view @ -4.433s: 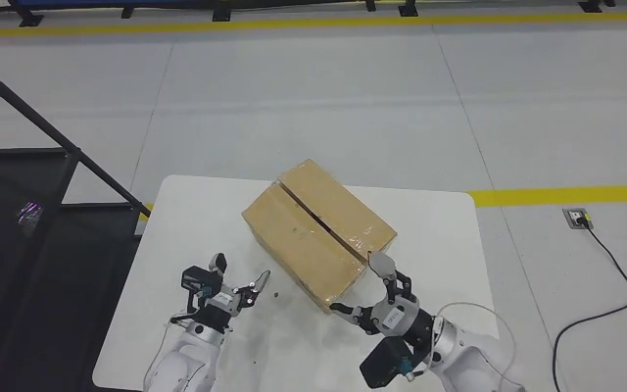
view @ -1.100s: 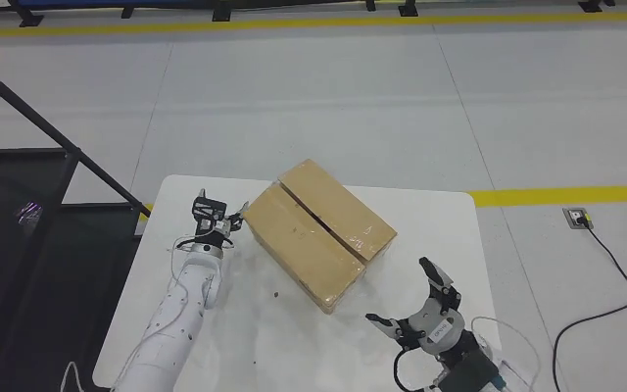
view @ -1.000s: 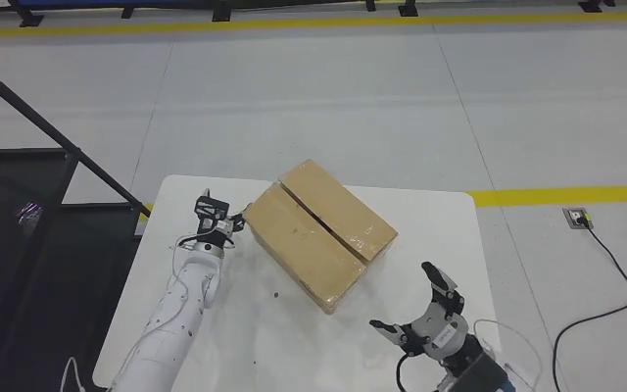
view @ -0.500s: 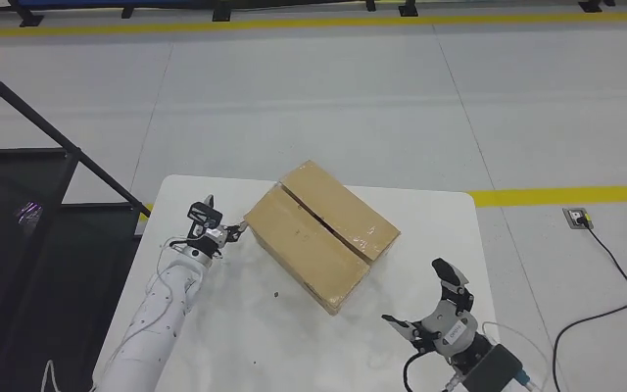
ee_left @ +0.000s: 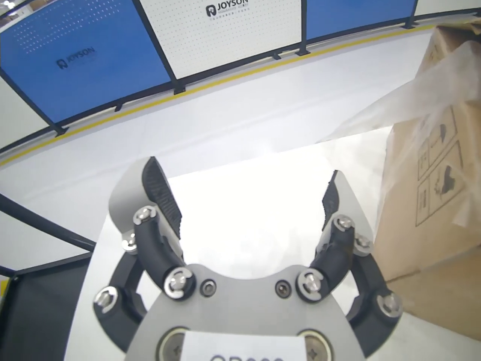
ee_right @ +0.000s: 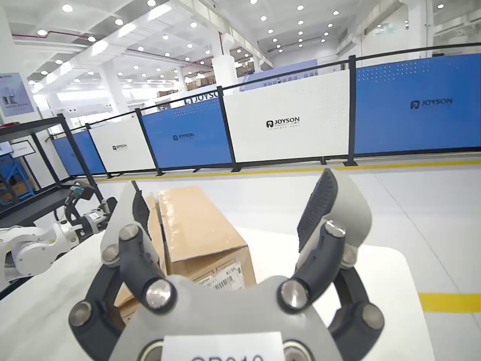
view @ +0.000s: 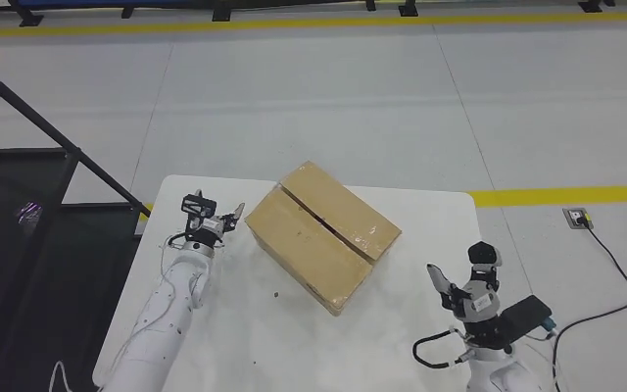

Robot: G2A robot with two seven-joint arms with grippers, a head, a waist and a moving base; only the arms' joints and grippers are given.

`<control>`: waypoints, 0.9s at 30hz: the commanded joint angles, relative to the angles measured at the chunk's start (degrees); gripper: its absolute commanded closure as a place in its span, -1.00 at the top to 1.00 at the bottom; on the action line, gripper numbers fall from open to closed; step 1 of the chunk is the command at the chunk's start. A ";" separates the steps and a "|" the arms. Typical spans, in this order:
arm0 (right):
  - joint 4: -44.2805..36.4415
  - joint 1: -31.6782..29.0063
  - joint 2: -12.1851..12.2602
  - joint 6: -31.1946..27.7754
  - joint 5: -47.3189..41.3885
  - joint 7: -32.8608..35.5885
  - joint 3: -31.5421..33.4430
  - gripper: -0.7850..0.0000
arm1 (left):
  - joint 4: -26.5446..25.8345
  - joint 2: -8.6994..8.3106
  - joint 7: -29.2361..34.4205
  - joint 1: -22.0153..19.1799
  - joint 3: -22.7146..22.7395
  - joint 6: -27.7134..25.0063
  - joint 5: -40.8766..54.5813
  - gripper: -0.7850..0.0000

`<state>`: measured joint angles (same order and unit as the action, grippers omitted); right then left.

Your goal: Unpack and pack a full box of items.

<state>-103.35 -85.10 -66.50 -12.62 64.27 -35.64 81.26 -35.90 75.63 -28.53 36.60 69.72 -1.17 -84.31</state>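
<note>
The cardboard box (view: 322, 235) sits closed in the middle of the white table (view: 245, 343), turned askew to the table's edges, with the seam between its top flaps running lengthwise. Along the end nearest the left gripper (view: 214, 209) a pale, clear strip (ee_left: 409, 103) stands off the cardboard; it looks like loose tape or film, though the wrist view is too hazy there to be sure. The left gripper's jaws are spread wide with nothing between them, and the box's corner lies just outside one finger (ee_left: 332, 197), close beside it; whether they touch cannot be told. Bare tabletop shows in the gap of these jaws. The right gripper (view: 458, 269) hangs over the table's opposite side, well apart from the box, jaws likewise wide apart and empty. From its wrist view the box (ee_right: 195, 223) stands ahead of the jaws, partly behind one finger (ee_right: 137, 204). Beyond the table lies pale floor with a yellow line (view: 549, 196), and a fence of blue and white panels (ee_right: 285, 129) behind.
</note>
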 commanded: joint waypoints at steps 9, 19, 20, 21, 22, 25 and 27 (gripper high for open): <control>6.19 5.09 -1.00 -9.71 -20.79 9.50 -3.01 1.00 | 4.45 0.52 -2.69 -1.97 -1.51 -6.31 0.29 1.00; 11.12 8.06 -0.93 -18.53 -37.05 18.75 -2.58 1.00 | 4.68 -1.39 -4.74 -1.66 -0.40 -15.97 -1.95 1.00; 11.24 7.95 -0.99 -17.90 -37.68 19.14 -2.70 1.00 | 4.51 -1.50 -4.88 -1.55 -0.46 -16.29 -2.31 1.00; 11.58 8.22 -1.11 -16.18 -39.19 20.43 -3.07 1.00 | 4.33 -1.59 -5.11 -1.41 -0.48 -16.50 -2.55 1.00; 12.10 8.97 -1.26 -14.32 -40.96 22.27 -3.58 1.00 | 4.14 -1.66 -5.30 -1.28 -0.50 -16.72 -2.66 1.00; 14.97 12.03 -1.83 -11.47 -48.04 27.19 -5.38 1.00 | 3.57 -1.85 -5.66 -0.96 -0.49 -18.00 -2.67 1.00; 17.42 14.22 -2.14 -11.10 -51.17 29.62 -6.15 1.00 | 3.28 -2.04 -5.75 -0.75 -0.32 -19.38 -2.41 1.00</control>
<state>-87.17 -72.00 -68.51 -23.69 14.80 -7.23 75.40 -32.49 73.70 -34.24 35.74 69.32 -19.78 -86.85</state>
